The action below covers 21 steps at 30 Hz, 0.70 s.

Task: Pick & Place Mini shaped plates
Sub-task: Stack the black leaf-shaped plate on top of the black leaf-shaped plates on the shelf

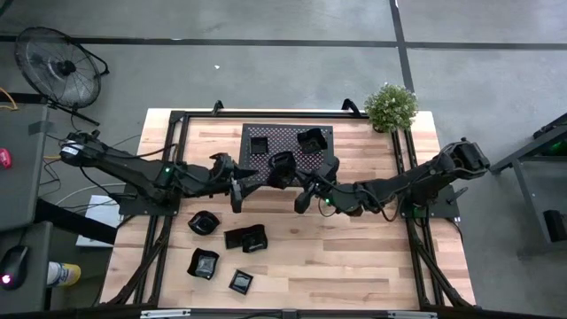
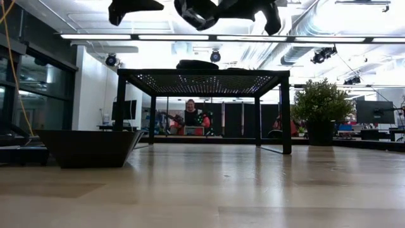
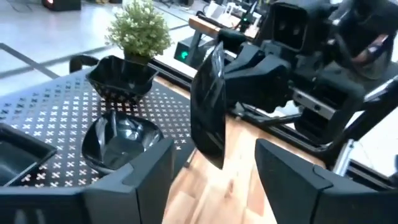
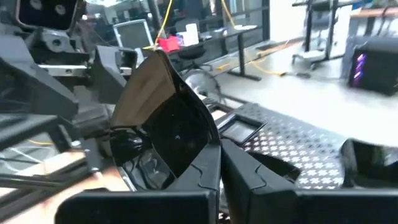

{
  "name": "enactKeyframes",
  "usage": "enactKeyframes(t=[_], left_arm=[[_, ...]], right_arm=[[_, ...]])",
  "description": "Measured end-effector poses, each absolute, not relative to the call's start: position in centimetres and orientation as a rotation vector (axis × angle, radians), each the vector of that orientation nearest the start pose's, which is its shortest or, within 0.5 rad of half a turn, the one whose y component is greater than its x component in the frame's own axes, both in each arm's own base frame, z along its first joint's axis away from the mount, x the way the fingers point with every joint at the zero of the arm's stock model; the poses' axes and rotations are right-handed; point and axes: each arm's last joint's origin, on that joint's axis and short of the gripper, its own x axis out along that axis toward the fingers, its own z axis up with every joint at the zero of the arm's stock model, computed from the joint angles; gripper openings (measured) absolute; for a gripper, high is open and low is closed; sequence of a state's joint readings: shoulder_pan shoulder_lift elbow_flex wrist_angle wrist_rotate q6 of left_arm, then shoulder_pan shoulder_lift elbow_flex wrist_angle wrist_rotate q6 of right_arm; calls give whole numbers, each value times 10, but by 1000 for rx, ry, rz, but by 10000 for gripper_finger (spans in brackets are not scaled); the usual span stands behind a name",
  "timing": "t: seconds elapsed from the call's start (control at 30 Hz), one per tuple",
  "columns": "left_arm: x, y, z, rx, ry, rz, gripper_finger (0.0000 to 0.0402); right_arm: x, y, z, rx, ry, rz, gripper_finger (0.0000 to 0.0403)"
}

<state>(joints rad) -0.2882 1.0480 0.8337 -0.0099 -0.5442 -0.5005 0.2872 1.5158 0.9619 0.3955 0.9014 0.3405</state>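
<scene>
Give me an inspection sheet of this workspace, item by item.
Surface: wooden table, a black mesh rack at its back.
Job's things: four mini plates on the wood in front of the left arm; others on the rack; one plate in the right gripper.
Clutter: potted plant at the back right corner.
Grippers: left gripper open beside the held plate; right gripper shut on it, both mid-table above the wood.
Cables: some off the table's left edge.
Surroundings: floor fan; a seated person far behind.

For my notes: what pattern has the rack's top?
The black rack has rows of small cross-shaped holes; clearest in the left wrist view.
</scene>
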Motion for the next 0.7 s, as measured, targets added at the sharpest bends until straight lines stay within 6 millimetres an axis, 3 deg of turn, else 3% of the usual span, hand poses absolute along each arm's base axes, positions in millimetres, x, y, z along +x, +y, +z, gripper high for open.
enactKeyframes(t=[0.33,0.7], left_arm=[[242,-54,302,-336,177,377,224],[248,-54,300,-333,137,449,224]], right_arm=[[325,64,279,105,46,-642,2],[328,57,279,80,63,-599,1]])
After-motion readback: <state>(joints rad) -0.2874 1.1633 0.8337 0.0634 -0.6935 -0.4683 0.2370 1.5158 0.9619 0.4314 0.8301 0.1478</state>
